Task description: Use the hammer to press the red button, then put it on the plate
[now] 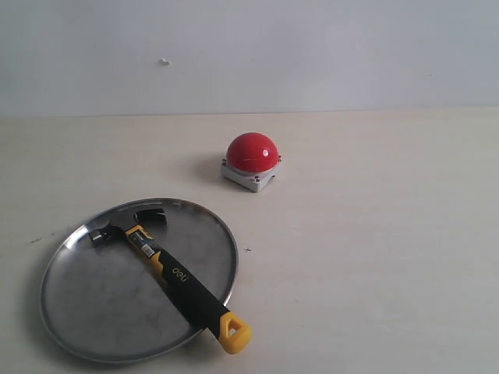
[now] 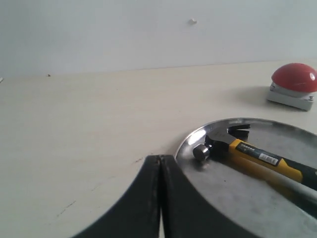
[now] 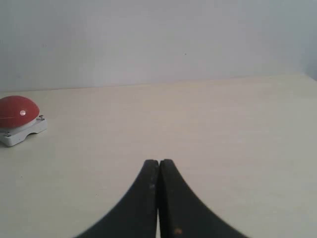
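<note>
The hammer point(image 1: 168, 267) lies across the silver plate point(image 1: 93, 312), its dark head near the far rim and its yellow looped end point(image 1: 235, 333) jutting over the near right rim onto the table. Behind them sits the red button point(image 1: 252, 153) on its grey base. Neither gripper shows in the exterior view. My left gripper point(image 2: 160, 157) is shut and empty, held well above the table, short of the plate point(image 2: 237, 198) and away from the hammer point(image 2: 257, 157) head; the red button point(image 2: 294, 79) is farther off. My right gripper point(image 3: 158, 161) is shut and empty over bare table, well away from the red button point(image 3: 17, 112).
A pale wooden table point(image 1: 374, 257) runs back to a white wall point(image 1: 312, 47). A small dark speck point(image 1: 247, 250) marks the table beside the plate.
</note>
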Available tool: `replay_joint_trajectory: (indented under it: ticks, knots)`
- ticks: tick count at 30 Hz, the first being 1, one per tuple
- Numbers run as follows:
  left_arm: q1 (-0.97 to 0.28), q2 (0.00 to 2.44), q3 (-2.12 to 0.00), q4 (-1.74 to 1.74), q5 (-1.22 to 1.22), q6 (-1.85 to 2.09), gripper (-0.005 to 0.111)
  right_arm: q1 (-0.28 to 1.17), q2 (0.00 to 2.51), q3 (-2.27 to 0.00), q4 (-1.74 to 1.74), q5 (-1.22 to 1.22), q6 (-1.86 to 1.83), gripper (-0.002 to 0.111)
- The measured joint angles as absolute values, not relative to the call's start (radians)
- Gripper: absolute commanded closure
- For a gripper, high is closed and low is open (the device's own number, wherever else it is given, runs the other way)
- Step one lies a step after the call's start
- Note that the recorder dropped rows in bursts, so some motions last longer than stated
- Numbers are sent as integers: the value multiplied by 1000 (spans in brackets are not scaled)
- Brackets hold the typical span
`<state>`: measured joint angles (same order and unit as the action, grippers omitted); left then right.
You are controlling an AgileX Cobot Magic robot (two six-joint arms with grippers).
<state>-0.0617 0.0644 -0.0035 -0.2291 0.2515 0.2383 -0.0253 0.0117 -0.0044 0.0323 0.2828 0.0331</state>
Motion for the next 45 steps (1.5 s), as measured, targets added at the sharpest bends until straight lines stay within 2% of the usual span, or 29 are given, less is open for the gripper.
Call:
replay_joint_trajectory:
  ticks: [10,45]
  knots:
    - [-62,58,-1,-221,316,261,107,-25,12,-4,32,283,33,108]
    - [-62,58,1,-221,321,261,107,-25,12,-4,32,283,33,108]
